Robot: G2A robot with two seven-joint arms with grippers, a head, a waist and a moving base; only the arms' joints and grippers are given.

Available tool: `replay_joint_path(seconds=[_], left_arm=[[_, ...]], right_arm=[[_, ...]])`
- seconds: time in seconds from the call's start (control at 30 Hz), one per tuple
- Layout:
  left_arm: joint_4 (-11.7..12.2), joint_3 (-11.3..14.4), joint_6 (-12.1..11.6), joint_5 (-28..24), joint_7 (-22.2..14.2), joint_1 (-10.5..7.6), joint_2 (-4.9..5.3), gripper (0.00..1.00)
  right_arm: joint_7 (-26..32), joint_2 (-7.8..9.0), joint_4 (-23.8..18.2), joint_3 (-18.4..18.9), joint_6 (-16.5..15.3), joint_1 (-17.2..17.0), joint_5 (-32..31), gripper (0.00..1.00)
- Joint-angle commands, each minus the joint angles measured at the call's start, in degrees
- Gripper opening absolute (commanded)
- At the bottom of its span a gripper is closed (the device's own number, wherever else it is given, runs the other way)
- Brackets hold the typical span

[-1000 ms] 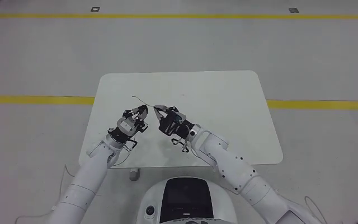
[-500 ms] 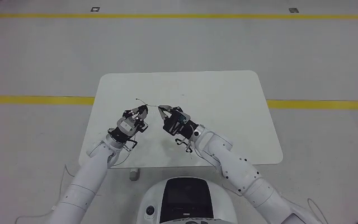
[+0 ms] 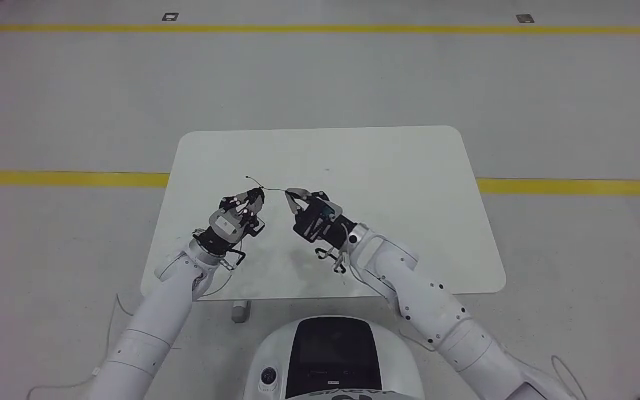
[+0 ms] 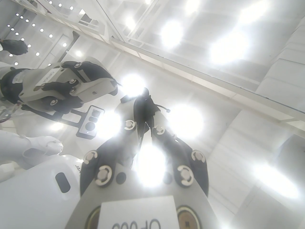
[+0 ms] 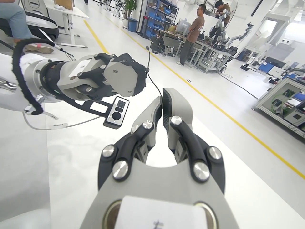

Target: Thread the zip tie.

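Black zip tie sits in air over the desk, nearer its left edge, left claw clamped tight partway along it, right claw pinched closed on its tail end; head looks free, but the tie is already threaded at the left claw and the right is pulling it through.

– What have you got hold of?

– My right gripper has its fingers pressed flat together, and the thin black zip tie comes out at their tips.

– Where does it run?

– It curves across to the left gripper (close by, its tips toward mine), passes its dark pads and stands up beyond them, ending in a small head.

– And behind?

– Pale floor with a yellow line.
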Motion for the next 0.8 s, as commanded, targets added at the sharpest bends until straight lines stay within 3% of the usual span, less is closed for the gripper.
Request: replay_joint_path(seconds=[0.0, 0.77], left_arm=[[0.0, 0.0, 0.0, 0.0, 0.0, 0.0, 0.0, 0.0], [0.0, 0.0, 0.0, 0.0, 0.0, 0.0, 0.0, 0.0]], right_arm=[[0.2, 0.07, -0.1, 0.1, 0.0, -0.1, 0.0, 0.0], [2.7, 0.96, -1.3, 1.0, -0.2, -0.7, 0.0, 0.0]])
